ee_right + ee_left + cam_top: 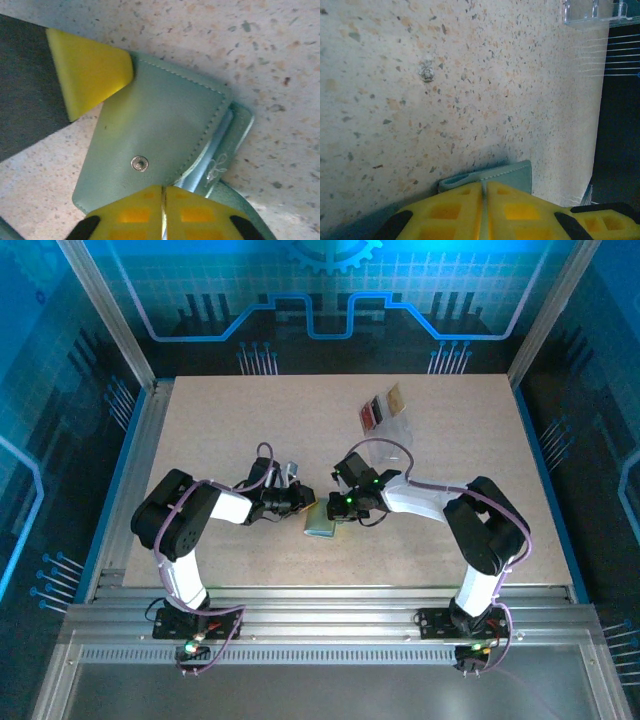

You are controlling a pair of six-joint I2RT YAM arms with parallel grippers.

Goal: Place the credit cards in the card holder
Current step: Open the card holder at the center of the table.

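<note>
The grey-green card holder (pixel 320 526) lies on the table between my two grippers, its top flap slightly raised. My left gripper (pixel 300 505) is shut on one edge of it; in the left wrist view a thin green strip of the card holder (pixel 500 176) sits between the left gripper's (pixel 484 184) yellow fingers. My right gripper (pixel 163 189) is shut on the rim of the card holder's (pixel 160 120) flap, beside the pale shiny lining. A left fingertip (pixel 90 67) presses on the far corner. The credit cards (pixel 380 406), red, dark and tan, stand apart at the back.
A clear plastic stand (pixel 388 420) holds the cards behind the right arm; its base (pixel 592 12) shows at the top right of the left wrist view. Bare speckled tabletop (pixel 240 420) stretches around. Metal rails (pixel 320 605) edge the near side.
</note>
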